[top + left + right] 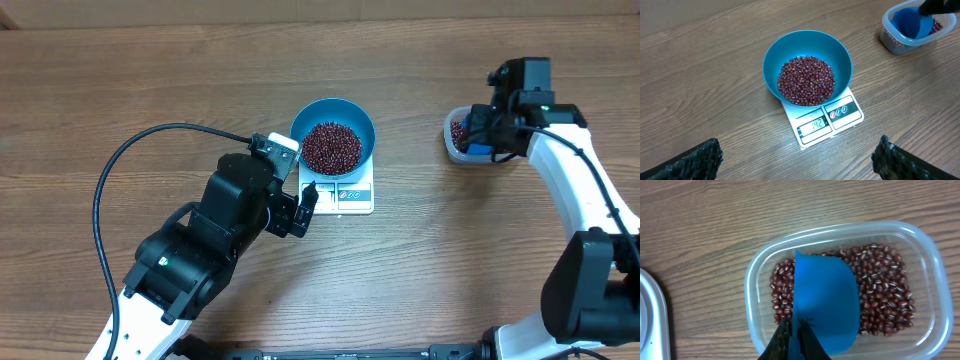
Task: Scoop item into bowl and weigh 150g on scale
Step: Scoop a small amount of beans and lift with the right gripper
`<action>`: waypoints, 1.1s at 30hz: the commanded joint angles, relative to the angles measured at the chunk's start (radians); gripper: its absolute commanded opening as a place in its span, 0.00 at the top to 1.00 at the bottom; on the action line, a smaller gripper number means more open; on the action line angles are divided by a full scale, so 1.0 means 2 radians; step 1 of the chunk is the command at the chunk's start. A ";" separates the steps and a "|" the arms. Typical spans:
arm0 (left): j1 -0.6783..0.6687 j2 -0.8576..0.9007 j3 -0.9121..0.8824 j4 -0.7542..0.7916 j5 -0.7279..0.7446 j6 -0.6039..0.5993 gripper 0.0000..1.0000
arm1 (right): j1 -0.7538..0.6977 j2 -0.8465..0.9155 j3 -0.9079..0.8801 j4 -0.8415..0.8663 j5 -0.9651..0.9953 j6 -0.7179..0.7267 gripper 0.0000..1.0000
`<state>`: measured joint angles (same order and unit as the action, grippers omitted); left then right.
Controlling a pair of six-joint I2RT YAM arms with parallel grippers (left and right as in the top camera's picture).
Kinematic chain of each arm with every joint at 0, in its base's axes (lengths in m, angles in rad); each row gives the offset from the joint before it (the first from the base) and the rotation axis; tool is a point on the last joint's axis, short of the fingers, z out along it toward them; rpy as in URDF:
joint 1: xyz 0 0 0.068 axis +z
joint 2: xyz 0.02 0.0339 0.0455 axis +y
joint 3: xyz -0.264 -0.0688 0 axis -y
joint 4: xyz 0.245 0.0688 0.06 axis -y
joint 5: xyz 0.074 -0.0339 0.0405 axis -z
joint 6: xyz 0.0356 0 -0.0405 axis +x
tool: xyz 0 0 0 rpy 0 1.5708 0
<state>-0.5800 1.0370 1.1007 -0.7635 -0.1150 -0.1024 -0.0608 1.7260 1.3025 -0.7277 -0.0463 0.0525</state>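
Observation:
The teal-blue bowl (333, 133) (807, 67) stands on the white scale (350, 196) (825, 120) and holds a heap of red-brown beans (331, 147) (806, 81). My left gripper (306, 208) (797, 162) hovers just left of the scale, open and empty, with black fingers (690, 162) wide apart. At the right, my right gripper (485, 135) (795, 340) is shut on the handle of a small blue scoop (826, 302) (910, 22). The scoop sits empty over more beans (885, 295) inside a clear plastic tub (460, 135) (840, 235).
A black cable (130, 165) loops over the wooden table at the left of my left arm. A pale metallic edge (652, 315) shows at the left of the right wrist view.

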 commanded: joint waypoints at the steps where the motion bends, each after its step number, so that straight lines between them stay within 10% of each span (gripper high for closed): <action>1: 0.002 -0.002 0.002 0.002 0.004 -0.005 0.00 | -0.019 -0.018 0.014 -0.003 -0.013 0.000 0.96; 33: 0.002 -0.002 0.002 0.002 0.004 -0.005 0.01 | -0.108 -0.119 0.014 -0.014 -0.201 -0.004 0.96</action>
<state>-0.5800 1.0370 1.1007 -0.7631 -0.1150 -0.1024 -0.2207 1.5192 1.3029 -0.7620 -0.2798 0.0509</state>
